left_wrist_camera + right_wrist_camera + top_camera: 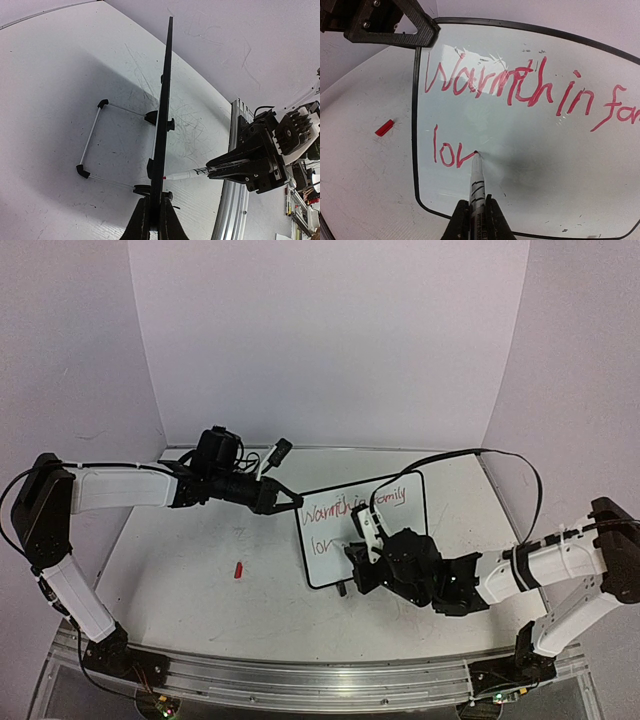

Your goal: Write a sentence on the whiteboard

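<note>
On the whiteboard (545,165), right of centre on the worktop (180,570), the sentence (510,87) reads "Warmth in family" above "lov", in red. The marker (477,182) tip touches the "v". The right tool (477,220) is clenched on the marker barrel, with its arm reaching in from the right, elbow bent. The left tool (155,217) is clamped on the board's edge, with its arm extended from the left. A red cap (238,569) lies left of the board. White panels enclose the scuffed worktop.

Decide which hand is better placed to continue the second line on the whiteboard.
Right. The right hand grips the marker, tip at the unfinished sentence; the left hand clamps the whiteboard edge.
</note>
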Robot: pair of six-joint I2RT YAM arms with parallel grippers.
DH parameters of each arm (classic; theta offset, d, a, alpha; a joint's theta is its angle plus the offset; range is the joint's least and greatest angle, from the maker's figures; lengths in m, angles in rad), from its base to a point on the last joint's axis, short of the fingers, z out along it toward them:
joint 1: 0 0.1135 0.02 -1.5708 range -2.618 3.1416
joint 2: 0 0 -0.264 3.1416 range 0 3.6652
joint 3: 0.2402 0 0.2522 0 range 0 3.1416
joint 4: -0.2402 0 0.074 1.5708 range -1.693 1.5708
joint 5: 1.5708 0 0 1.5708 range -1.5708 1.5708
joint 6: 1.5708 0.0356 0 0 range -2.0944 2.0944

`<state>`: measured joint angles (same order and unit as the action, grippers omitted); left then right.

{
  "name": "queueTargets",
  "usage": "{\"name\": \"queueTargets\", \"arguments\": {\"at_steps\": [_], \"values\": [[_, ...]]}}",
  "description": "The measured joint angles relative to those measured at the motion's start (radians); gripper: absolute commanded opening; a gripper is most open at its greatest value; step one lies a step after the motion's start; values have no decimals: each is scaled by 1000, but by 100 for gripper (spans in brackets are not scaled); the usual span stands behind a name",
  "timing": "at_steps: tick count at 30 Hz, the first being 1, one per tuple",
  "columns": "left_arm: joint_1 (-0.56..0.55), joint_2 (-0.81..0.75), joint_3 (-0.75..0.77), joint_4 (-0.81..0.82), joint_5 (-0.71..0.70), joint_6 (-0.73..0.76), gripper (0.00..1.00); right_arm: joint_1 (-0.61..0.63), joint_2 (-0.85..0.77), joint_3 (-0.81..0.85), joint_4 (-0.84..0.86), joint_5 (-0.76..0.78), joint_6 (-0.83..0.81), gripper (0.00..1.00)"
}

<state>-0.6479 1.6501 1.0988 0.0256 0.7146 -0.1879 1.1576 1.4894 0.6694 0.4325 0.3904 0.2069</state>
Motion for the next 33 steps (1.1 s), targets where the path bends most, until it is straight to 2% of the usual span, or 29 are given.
{"name": "queueTargets", "arguments": {"at_steps": [7,33], "values": [[0,0,0,0,7,0,0,-15,-57,-13,7,-40,-2,0],[0,0,0,0,7,0,0,-14,-12,-25,6,-37,34,0]]}}
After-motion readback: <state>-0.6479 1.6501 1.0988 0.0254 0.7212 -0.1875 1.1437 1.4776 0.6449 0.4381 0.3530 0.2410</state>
